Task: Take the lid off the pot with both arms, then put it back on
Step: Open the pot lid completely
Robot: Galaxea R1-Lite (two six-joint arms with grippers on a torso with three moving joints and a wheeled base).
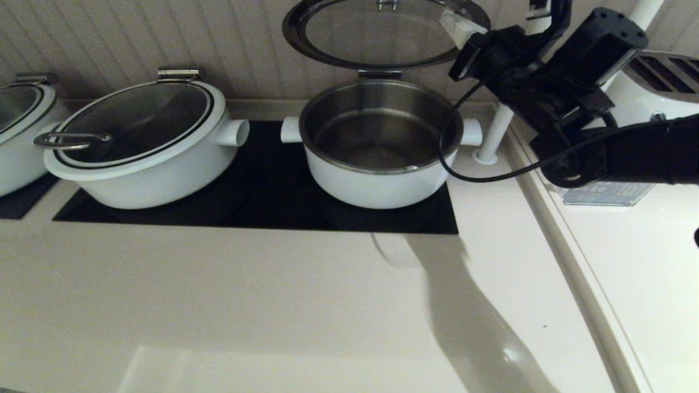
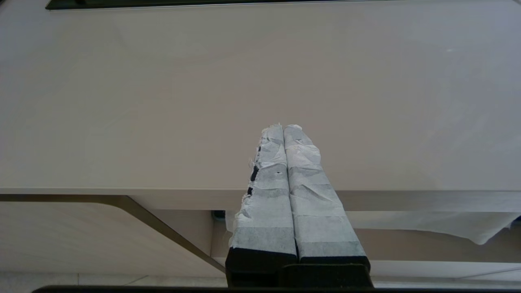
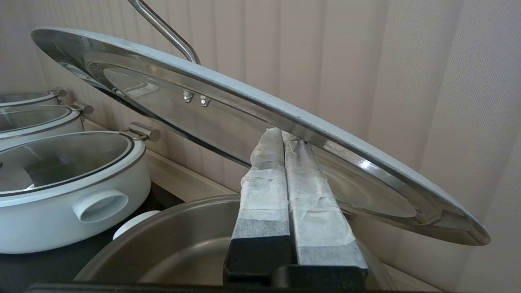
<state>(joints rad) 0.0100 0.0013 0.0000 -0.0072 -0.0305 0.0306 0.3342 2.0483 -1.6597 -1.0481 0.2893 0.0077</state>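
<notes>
With the lid (image 1: 382, 33) swung up on its rear hinge over the open pot (image 1: 380, 143) near the bench's back edge, the lift is done and lowering is due. Its underside faces forward, bar handle toward the wall. The right gripper (image 3: 283, 136), fingers pressed together, props the rim from below, grasping nothing. The left gripper (image 2: 283, 129), likewise closed and empty, hangs off the bench's front edge.

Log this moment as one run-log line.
lid: swung up on hinge | pot: open, empty | right gripper: jaws shut, tips under lid rim | left gripper: jaws shut, over bare counter
</notes>
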